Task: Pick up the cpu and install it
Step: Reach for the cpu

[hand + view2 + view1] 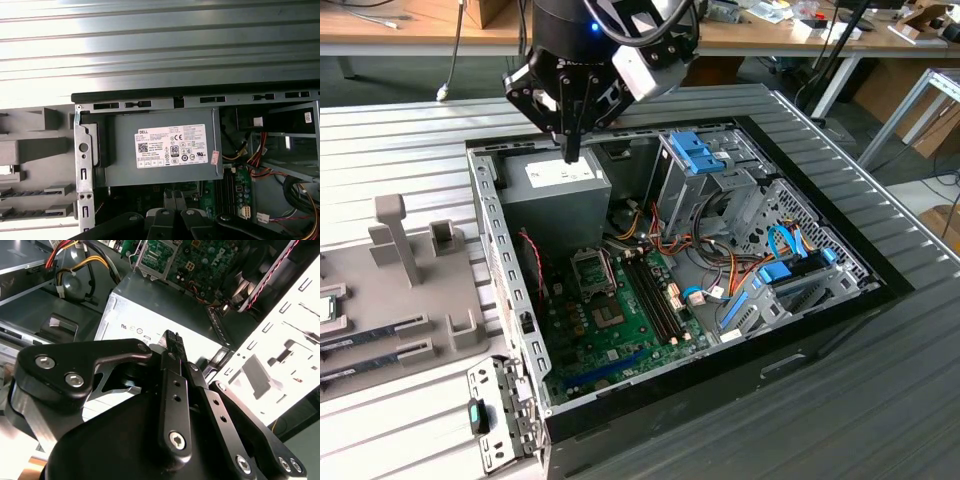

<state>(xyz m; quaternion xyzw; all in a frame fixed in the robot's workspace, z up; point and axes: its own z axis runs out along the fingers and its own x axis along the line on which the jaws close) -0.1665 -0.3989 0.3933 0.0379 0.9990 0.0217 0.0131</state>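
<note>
My gripper (571, 150) hangs over the back corner of the open computer case (500, 260), just above the grey power-supply box (555, 190). Its two black fingers are pressed together, and I see nothing between them in both wrist views, gripper (172, 337) and gripper (173, 200). At the exterior view's far left edge, a small flat square piece lies on the grey parts tray and looks like the cpu (326, 310); it is cut off by the frame. The metal-framed socket (592, 272) sits on the green motherboard (620, 330), below the power supply and well apart from the gripper.
Memory sticks (370, 338) lie on the grey tray (430, 300), which has upright posts (398, 235). Inside the case are blue drive cages (705, 155), coloured cable bundles (650, 235) and memory slots (655, 295). A ribbed metal table (410, 140) surrounds the case.
</note>
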